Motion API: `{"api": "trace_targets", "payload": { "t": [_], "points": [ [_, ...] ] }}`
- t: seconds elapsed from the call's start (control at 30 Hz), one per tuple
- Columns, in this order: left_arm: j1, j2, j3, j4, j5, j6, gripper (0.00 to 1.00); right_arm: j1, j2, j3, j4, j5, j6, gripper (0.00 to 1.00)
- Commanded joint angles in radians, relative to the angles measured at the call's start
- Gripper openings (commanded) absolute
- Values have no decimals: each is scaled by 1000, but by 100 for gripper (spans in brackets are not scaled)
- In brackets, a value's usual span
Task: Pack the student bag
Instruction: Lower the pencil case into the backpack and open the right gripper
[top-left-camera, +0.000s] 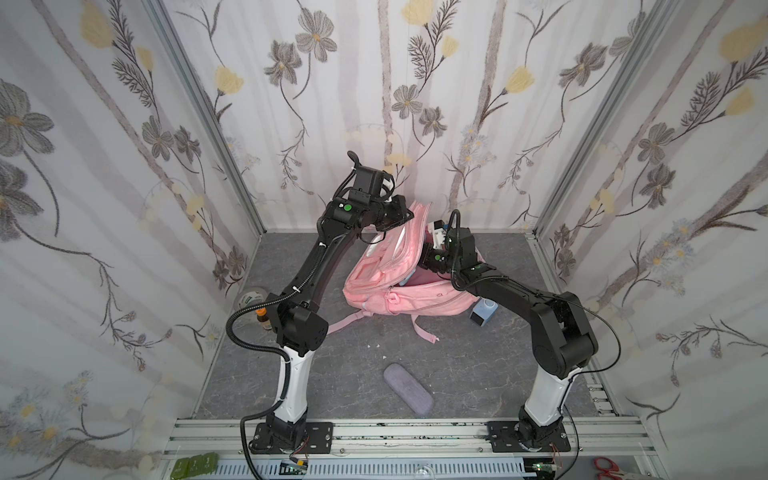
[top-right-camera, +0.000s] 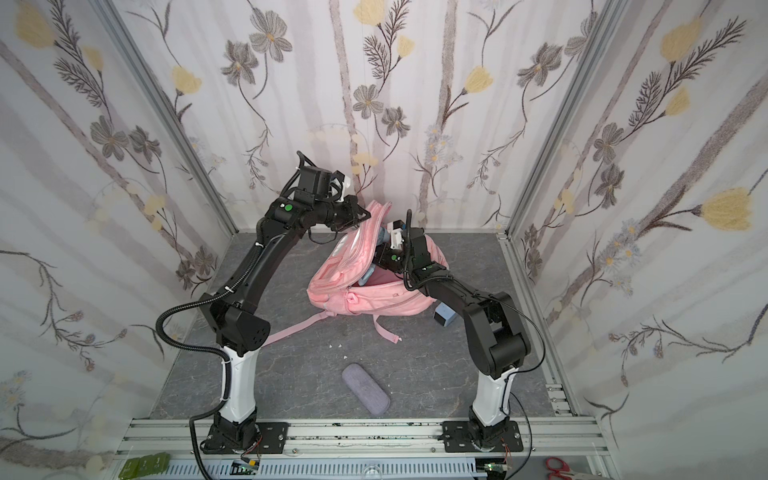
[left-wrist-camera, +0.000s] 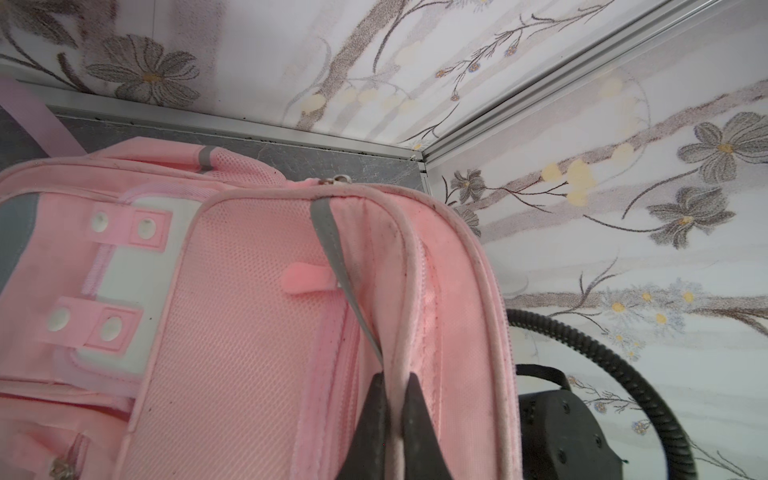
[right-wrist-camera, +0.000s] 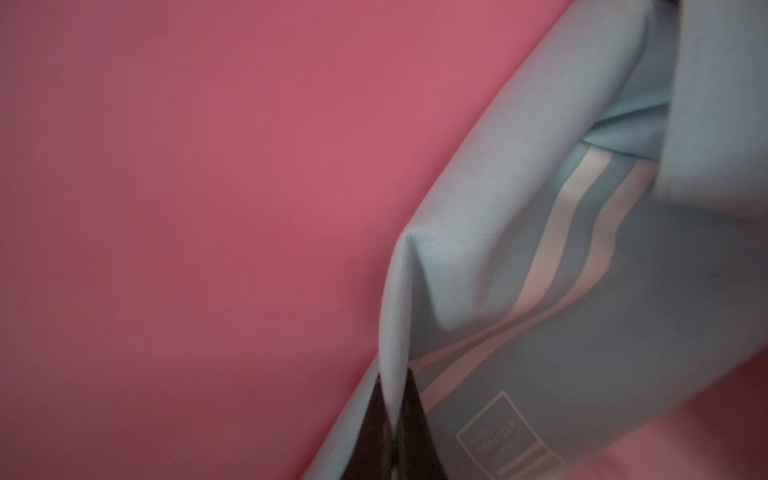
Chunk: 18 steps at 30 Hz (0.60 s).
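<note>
The student bag (top-left-camera: 415, 303) (top-right-camera: 374, 301), a big pink backpack, lies on the grey floor with its main opening gaping. My left gripper (top-left-camera: 405, 218) (left-wrist-camera: 392, 384) is shut on the piped edge of the bag's (left-wrist-camera: 249, 311) raised front flap and holds it up. My right gripper (right-wrist-camera: 392, 384) reaches into the opening, its fingertips hidden in both top views. It is shut on a fold of a light-teal fabric pouch (right-wrist-camera: 582, 353) (top-right-camera: 368, 276) against the bag's pink lining (right-wrist-camera: 187, 208).
A purple oblong case (top-left-camera: 408, 388) (top-right-camera: 365, 388) lies near the front. A pale blue box (top-left-camera: 482, 313) sits by the bag under the right arm. A tape roll (top-left-camera: 249, 300) and a small bottle (top-left-camera: 262, 318) stand behind the left arm. The bag's straps (top-left-camera: 424, 332) trail forward.
</note>
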Motion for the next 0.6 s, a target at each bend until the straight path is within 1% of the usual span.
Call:
{"api": "trace_targets", "payload": {
  "t": [0.0,0.17,0.27,0.33,0.37,0.43,0.5,0.57],
  "points": [
    [0,-8,29,177,105,-42,0,13,68,50,119,18,67,0],
    [-1,4,53,182,146,-62,0,41,192,172,75,-13,88,0],
    [0,9,66,175,161,-63,0,49,252,218,58,-17,117,0],
    [0,8,66,171,164,-57,0,49,294,263,19,-33,132,0],
    [1,5,66,162,159,-49,0,47,311,291,-16,-44,132,3],
    [7,6,66,143,148,-35,0,44,296,304,-87,-25,99,13],
    [14,8,66,122,138,-25,0,42,243,304,-187,35,36,32],
    [19,9,66,112,133,-14,0,36,198,302,-259,67,-8,44]
  ]
}}
